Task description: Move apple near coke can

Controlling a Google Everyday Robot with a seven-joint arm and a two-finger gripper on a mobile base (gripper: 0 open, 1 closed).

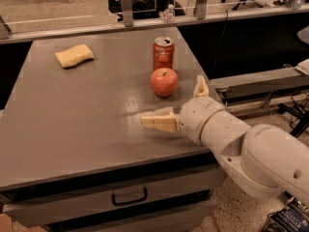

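Observation:
The red-pink apple (164, 81) sits on the grey table (72, 115) just in front of the upright red coke can (163, 53), almost touching it. My gripper (176, 103) is open and empty, just in front and to the right of the apple. One cream finger (157, 121) points left over the table. The other finger (201, 86) stands up to the right of the apple. Neither finger touches the apple.
A yellow sponge (74, 55) lies at the table's far left. A drawer with a handle (128, 197) is under the tabletop. A metal rail (145, 21) runs behind the table. A grey shelf (260, 83) stands to the right.

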